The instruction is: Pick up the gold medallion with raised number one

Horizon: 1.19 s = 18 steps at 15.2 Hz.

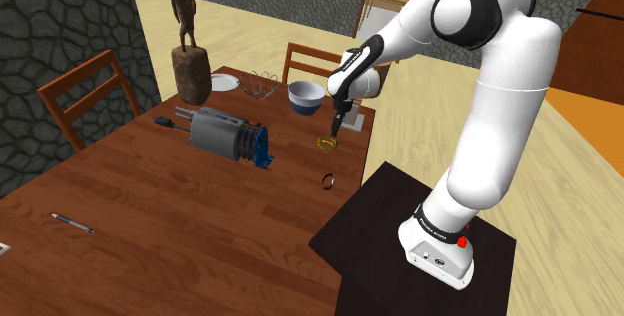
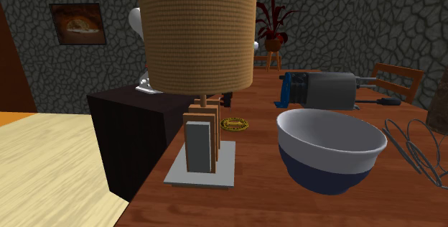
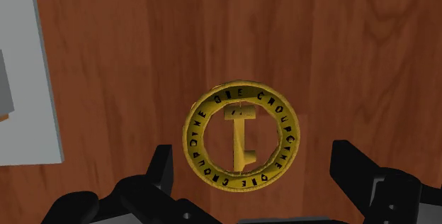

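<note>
The round gold medallion with a raised number one lies flat on the brown wooden table, near the edge by the dark box stand. The black two-finger gripper hangs directly over it, its fingers to either side, touching nothing. In the shoulder view the white-and-blue bowl sits behind the medallion, the grey motor-like device with a blue end to its left and a small dark ring in front. Beyond the bowl lies what may be a wire whisk. From the second exterior view, the medallion lies behind the gap between the woven-shade lamp and the bowl.
</note>
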{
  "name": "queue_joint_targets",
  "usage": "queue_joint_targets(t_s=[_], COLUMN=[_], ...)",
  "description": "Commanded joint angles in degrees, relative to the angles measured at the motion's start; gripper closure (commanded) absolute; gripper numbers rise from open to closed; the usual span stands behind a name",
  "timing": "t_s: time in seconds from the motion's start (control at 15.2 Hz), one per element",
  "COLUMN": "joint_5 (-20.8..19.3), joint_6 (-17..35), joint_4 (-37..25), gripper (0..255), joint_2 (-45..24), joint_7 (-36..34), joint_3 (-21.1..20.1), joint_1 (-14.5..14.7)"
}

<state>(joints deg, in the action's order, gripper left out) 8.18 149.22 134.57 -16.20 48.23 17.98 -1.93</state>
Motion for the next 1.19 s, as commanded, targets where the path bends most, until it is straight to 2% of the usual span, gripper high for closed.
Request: queue_joint_targets(t_s=[0.0, 0.13, 0.73, 0.79, 1.12], joint_5=[3.1, 4.8, 7.3, 7.3, 7.3], joint_6=[1.1, 1.9, 6.2, 6.3, 6.3], joint_4=[-3.6, -6.1, -7.4, -7.2, -7.2], gripper=[0, 0, 0, 255, 255], joint_2=[-4.6, -7.8, -13.4, -13.4, -13.3], joint_7=[3.8, 5.9, 7.8, 7.7, 7.8], joint_3=[-1.8, -3.2, -5.5, -5.6, -5.6], joint_1=[-1.9, -3.4, -5.1, -5.1, -5.1])
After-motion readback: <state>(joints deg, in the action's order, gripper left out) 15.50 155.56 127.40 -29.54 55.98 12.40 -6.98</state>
